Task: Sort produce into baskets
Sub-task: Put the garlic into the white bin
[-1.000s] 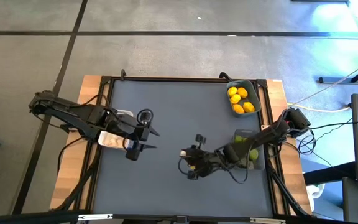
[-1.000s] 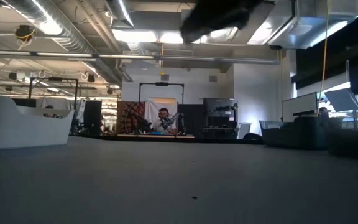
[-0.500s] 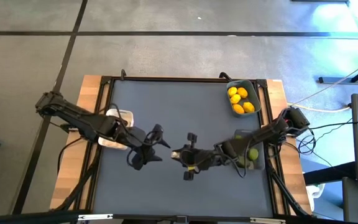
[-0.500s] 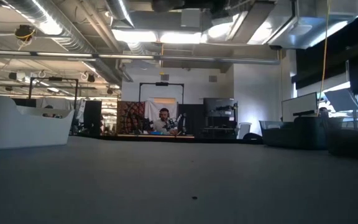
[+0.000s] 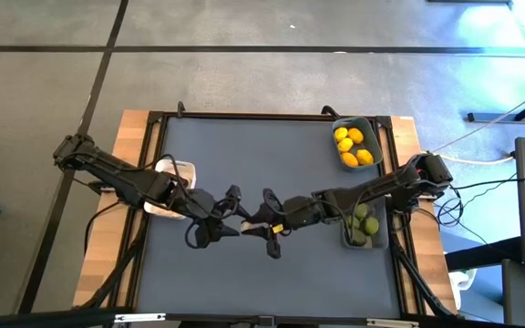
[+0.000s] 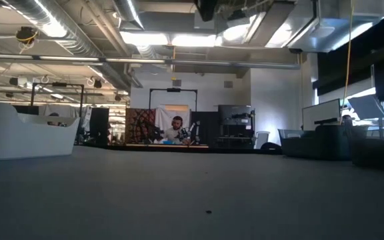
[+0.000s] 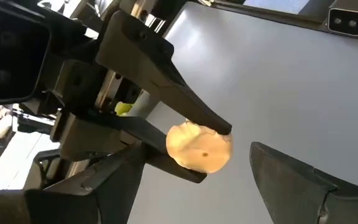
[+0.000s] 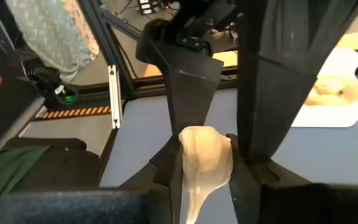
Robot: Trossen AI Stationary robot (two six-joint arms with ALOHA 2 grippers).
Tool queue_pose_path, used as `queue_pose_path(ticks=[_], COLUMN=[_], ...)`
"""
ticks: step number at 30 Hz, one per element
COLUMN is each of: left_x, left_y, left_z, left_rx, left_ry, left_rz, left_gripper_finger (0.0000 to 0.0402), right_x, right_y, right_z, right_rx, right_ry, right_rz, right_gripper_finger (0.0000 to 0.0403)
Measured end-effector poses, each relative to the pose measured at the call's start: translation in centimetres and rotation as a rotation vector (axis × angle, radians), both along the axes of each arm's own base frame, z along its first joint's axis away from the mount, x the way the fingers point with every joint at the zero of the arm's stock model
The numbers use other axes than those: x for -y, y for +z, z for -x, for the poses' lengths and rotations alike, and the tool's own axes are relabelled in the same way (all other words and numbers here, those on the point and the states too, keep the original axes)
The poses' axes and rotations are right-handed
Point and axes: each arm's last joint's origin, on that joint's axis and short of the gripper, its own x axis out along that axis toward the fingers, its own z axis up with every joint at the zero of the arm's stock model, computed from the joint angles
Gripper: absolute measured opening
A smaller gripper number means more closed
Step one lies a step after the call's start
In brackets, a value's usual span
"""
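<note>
An off-white garlic bulb point(image 7: 199, 146) hangs in mid-air over the middle of the grey table, with my right gripper point(image 5: 257, 221) shut on it. My left gripper point(image 5: 228, 212) faces it from the table's left, open, one finger point(image 7: 104, 183) on each side of the bulb and apart from it. The white basket point(image 5: 173, 173) with garlic lies under the left arm. A blue-grey basket point(image 5: 373, 137) holds lemons point(image 5: 352, 146), and a dark grey basket point(image 5: 381, 228) holds limes point(image 5: 363, 223). My right gripper pinches the garlic bulb's two sides point(image 8: 205, 152) between its two fingers, at their free ends point(image 7: 213, 126). The fingers come from the table's right, nearly level. The bulb is lifted clear of the table.
Both baskets with fruit stand along the table's right edge, the white one at its left edge. A raised black frame point(image 5: 272, 117) runs round the table. People sit at desks in the room beyond the far edge point(image 6: 175, 130).
My left gripper has come away from the white basket toward the table's middle, sinking a little and rolling about its own line. My right gripper has carried the garlic bulb up and toward the table's left, and the two grippers now face each other closely.
</note>
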Motion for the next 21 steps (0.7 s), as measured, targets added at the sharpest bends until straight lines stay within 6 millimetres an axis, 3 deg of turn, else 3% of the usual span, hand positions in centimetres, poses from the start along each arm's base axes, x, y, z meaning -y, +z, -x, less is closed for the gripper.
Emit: queue_pose_path(ticks=[21], left_x=[1.0], left_y=[0.6], left_z=[0.0], left_rx=[0.088], left_ry=[0.035], left_rz=[-0.045], left_gripper_finger=[0.0286], right_x=[0.8], right_y=[0.8], right_z=[-0.5], right_rx=[0.062], right_ry=[-0.059], right_rz=[-0.130], right_gripper_finger=[0.0090])
